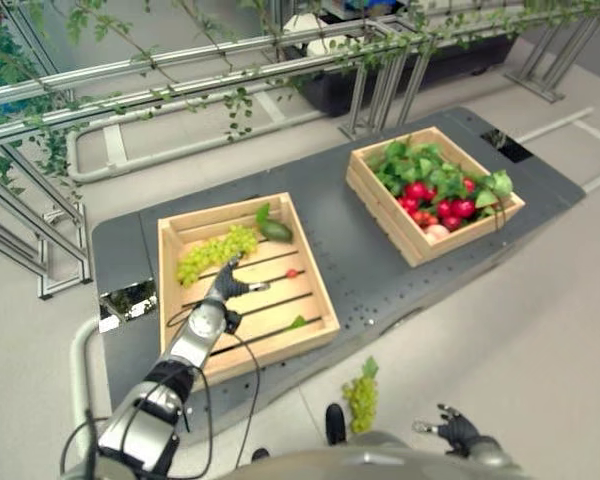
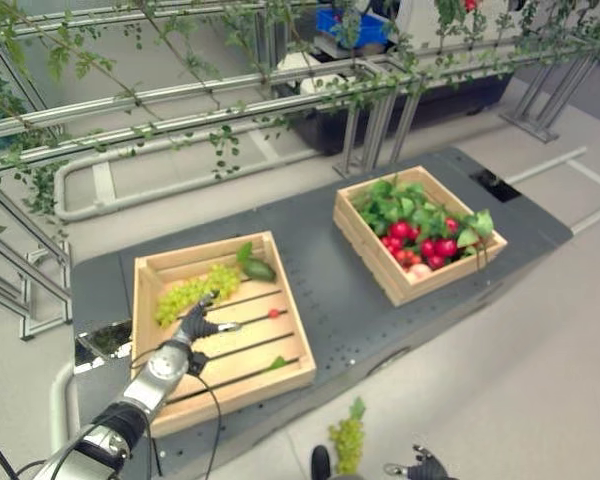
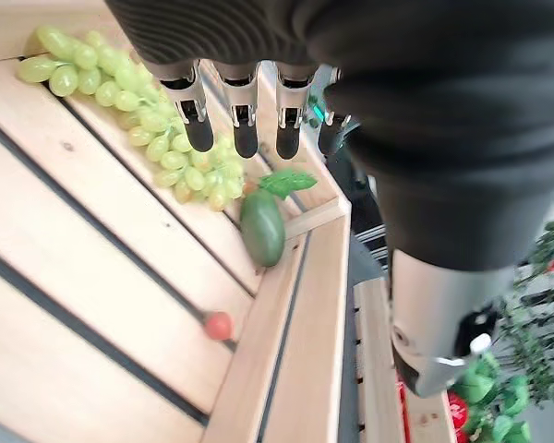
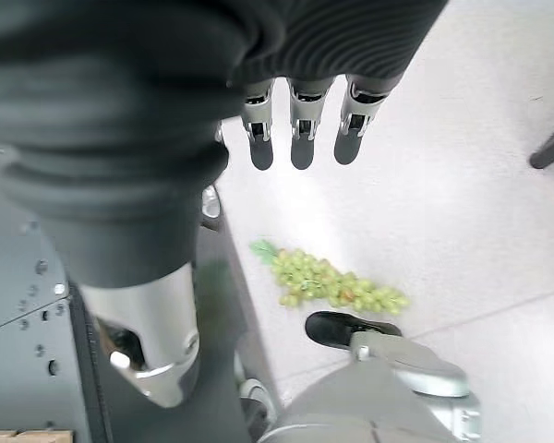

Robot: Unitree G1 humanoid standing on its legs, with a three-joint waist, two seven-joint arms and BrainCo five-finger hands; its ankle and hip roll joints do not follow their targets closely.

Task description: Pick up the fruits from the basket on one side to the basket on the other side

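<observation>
While the left hand [image 1: 223,287] is held with fingers [image 3: 245,125] straight and apart, empty, over the left basket [image 1: 315,285], its soft, fragile grape bunch [image 1: 215,251] seems best taken gently around the cluster.

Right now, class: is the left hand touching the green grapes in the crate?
Cannot tell. In the left wrist view the left hand's fingertips overlap the grapes with no visible gap, and the eye views do not settle whether they hover or touch.
</observation>
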